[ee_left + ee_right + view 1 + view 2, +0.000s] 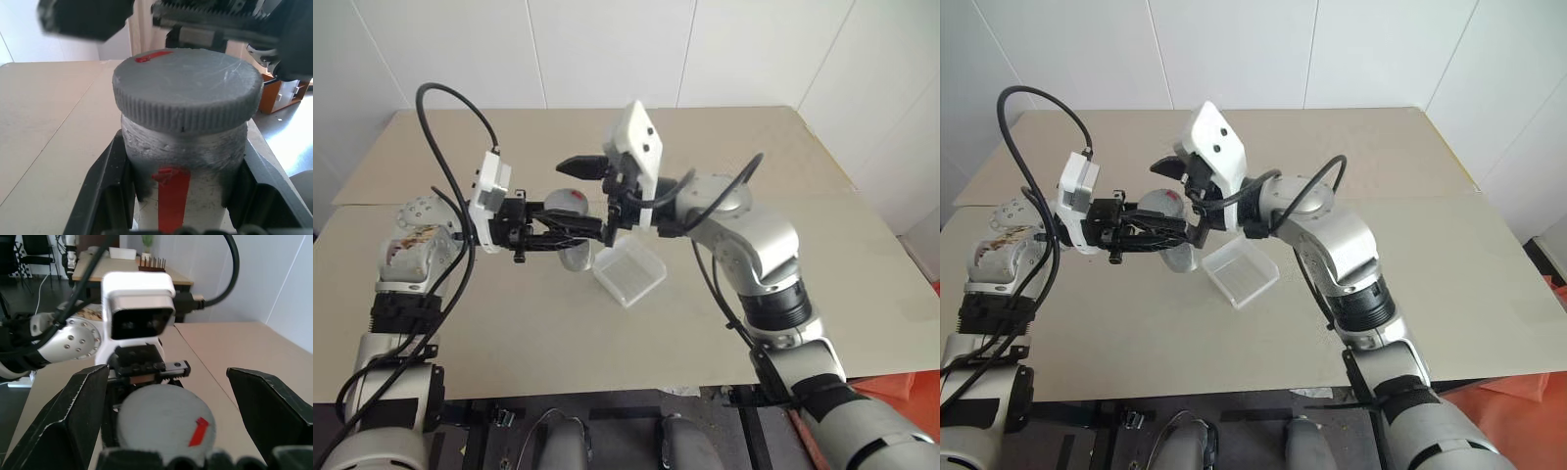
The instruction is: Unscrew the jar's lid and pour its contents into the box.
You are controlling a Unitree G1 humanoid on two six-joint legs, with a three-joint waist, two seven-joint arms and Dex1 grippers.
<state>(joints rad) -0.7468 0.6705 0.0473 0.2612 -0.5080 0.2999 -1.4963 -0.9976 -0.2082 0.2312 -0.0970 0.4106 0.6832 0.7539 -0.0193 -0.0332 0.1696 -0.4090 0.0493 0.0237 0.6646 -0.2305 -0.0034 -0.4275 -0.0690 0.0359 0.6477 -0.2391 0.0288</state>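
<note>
Right gripper [166, 426] level, astride lid [164, 418]

- In the head views, we see the jar [570, 204] only in part; the left gripper [592, 231] clamped on it and the right gripper [592, 196] crowd in front.
- In the left wrist view, the jar's base is cut off by the picture's edge, and its cloudy wall keeps us from making out the contents.
- In that same view, the right gripper's fingers [83, 17] above the lid [188, 88] are blurred.
- In the right wrist view, the lid's near rim is cut off, and the jar body beneath it is hidden.
- We can tell that the box [629, 272] holds nothing.
</note>
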